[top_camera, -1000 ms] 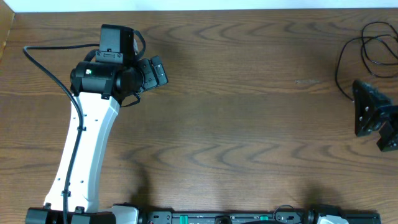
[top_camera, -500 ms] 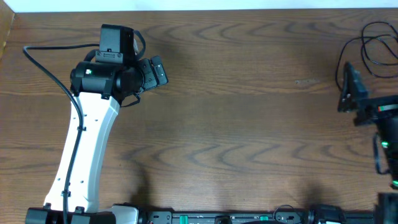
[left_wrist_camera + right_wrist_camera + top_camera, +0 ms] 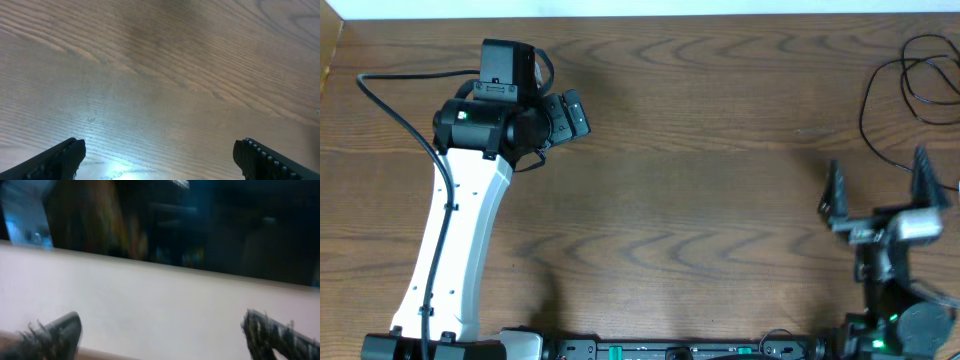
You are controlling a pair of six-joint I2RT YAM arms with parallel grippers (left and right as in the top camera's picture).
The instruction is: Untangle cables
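Note:
A thin black cable (image 3: pixel 865 108) lies in loose loops on the wooden table (image 3: pixel 720 150) at the far right; part of it runs off the frame edge, and no white cable shows. My right gripper (image 3: pixel 876 186) is open wide and empty, just in front of the loops, its fingers pointing toward the far edge. In the right wrist view the right gripper (image 3: pixel 165 332) faces a pale wall, blurred. My left gripper (image 3: pixel 570 113) is at the far left, away from the cable. In the left wrist view the left gripper (image 3: pixel 160 155) is open over bare wood.
The white left arm (image 3: pixel 455 250) stretches from the front edge to the far left, with its thick black lead (image 3: pixel 395 105) looping beside it. A black rail (image 3: pixel 670 350) runs along the front edge.
My right arm has swung inward from the right edge toward the front and turned its gripper up toward the far side, fingers spread. The left arm and the cable have not moved.

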